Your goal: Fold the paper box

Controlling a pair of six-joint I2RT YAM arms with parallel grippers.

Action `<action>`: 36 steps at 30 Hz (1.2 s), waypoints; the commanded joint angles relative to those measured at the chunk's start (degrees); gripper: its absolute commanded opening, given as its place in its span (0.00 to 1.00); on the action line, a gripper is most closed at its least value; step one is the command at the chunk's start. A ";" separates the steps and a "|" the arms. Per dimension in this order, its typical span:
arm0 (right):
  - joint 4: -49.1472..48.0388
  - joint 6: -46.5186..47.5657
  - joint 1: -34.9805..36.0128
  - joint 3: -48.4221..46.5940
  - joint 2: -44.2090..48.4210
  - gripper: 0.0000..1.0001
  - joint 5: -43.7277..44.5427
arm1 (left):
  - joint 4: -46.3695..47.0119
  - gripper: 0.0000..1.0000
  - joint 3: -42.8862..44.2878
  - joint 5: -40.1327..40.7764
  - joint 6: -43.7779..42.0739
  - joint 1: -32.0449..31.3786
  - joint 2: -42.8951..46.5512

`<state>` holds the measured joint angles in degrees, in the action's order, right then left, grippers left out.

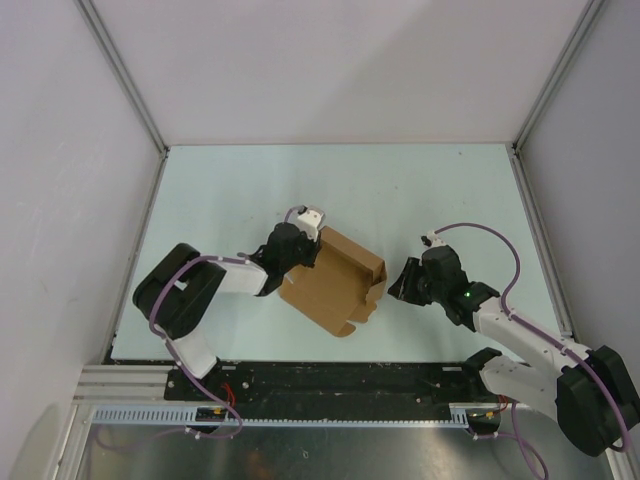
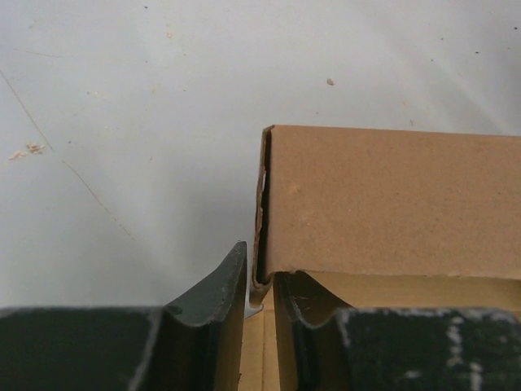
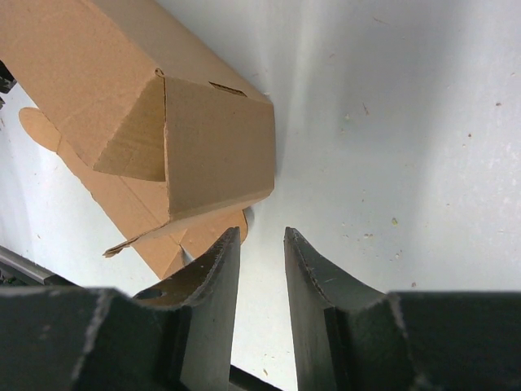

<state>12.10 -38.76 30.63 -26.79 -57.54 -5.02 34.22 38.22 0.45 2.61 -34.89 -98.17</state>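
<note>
The paper box (image 1: 335, 282) is brown cardboard, partly folded, lying in the middle of the table between the two arms. My left gripper (image 1: 305, 245) is at its far left corner. In the left wrist view the jaws (image 2: 260, 277) are pinched on the doubled edge of the box's upright wall (image 2: 391, 204). My right gripper (image 1: 395, 283) is just off the box's right end. In the right wrist view it (image 3: 262, 236) stands open with only bare table between its fingers. The box's raised end flap (image 3: 216, 147) lies to its upper left, apart from the fingers.
The pale table (image 1: 420, 190) is bounded by white walls at the back and on both sides. A black and metal rail (image 1: 330, 385) runs along the near edge by the arm bases. A loose rounded tab of the box (image 1: 350, 325) lies flat toward that rail.
</note>
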 commanded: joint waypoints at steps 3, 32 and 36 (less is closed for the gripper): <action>-1.73 0.88 -0.22 -0.02 -0.38 0.34 -0.26 | 2.78 0.19 2.12 -3.78 1.07 0.35 -0.44; -6.64 7.56 0.48 -0.02 -2.31 0.39 -3.59 | -0.47 0.04 -7.98 -0.54 6.79 -1.32 11.42; -9.28 8.79 1.71 -0.02 -3.19 0.41 -5.35 | -1.43 0.04 -7.28 1.74 6.88 -2.28 11.07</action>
<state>7.73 -32.86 31.14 -26.79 -59.92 -7.86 32.84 30.48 -0.12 8.19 -36.21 -88.53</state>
